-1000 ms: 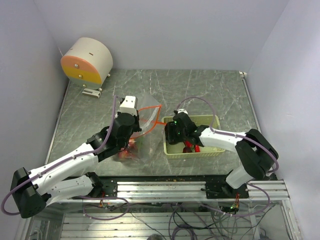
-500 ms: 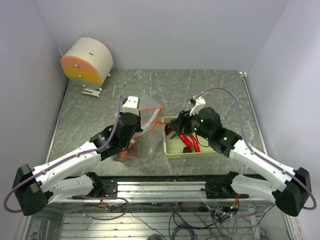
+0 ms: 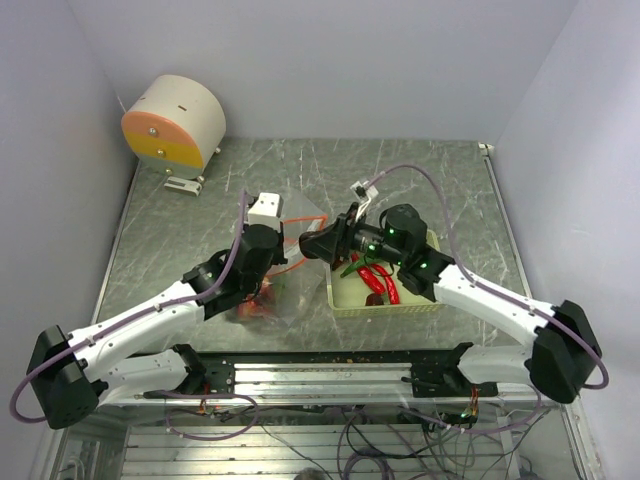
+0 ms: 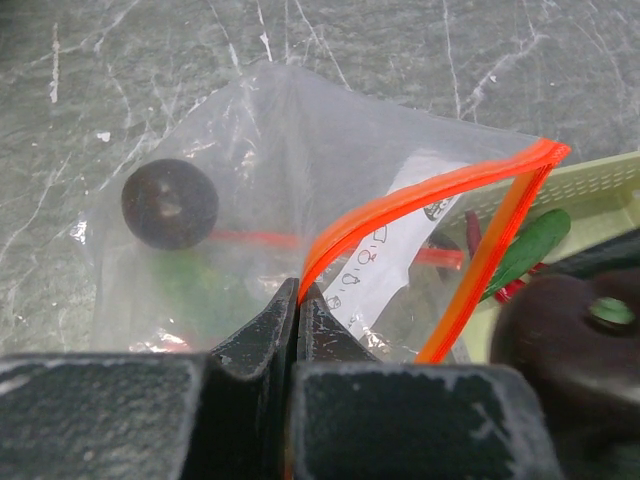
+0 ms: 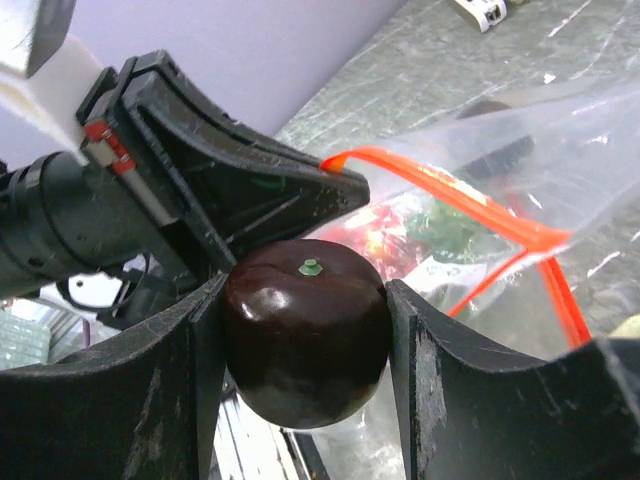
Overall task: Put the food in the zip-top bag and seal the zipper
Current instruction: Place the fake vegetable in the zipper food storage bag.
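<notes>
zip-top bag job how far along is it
Partly done. Done: a dark round piece and some red and green food lie inside the zip-top bag. In hand: the left claw is shut on the zipper, holding the mouth open, and the right claw grips a dark purple fruit at that mouth. Left: red chili peppers lie in the basket, and the zipper is unsealed.

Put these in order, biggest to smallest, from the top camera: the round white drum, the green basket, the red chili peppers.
1. Round white drum and green basket: they look about alike, and the drum sits farther away, so no ranking.
2. Red chili peppers: clearly smallest.
</notes>
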Motion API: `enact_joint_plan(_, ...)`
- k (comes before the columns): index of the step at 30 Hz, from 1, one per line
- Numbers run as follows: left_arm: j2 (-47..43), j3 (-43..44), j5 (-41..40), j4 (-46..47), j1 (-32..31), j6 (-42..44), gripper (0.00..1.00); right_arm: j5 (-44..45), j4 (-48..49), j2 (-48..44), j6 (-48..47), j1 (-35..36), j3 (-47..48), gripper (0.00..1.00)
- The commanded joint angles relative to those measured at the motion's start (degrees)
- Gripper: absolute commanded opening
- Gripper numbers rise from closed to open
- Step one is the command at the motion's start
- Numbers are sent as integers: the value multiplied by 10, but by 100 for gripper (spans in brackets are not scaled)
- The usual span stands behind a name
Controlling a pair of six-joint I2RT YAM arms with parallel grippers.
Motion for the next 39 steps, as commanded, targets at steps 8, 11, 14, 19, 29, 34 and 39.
enact_joint_plan(8, -27, 39, 68, 21, 3, -29, 7, 127, 148, 77, 53, 8, -13, 20)
enact_joint_plan(11, -45, 49, 72, 10, 4, -34, 7, 195, 108, 71, 31, 12, -10, 20)
enact_joint_plan(14, -61, 52, 81, 5, 4, -46, 7, 268, 51, 69, 5, 23, 9, 24)
enact_joint_plan(19, -75, 36, 124, 35, 4, -76, 7, 342, -25, 82, -21, 49, 53, 47)
enact_joint_plan(29, -49, 1, 186, 134, 4, -128, 7, 431, -146, 89, -70, 104, 152, 77)
enact_joint_plan(34, -43, 1, 177, 147, 4, -133, 7, 414, -164, 53, -79, 113, 148, 100)
enact_joint_plan(39, -65, 1, 88, 102, 4, -111, 7, 415, -209, -20, -96, 113, 137, 100)
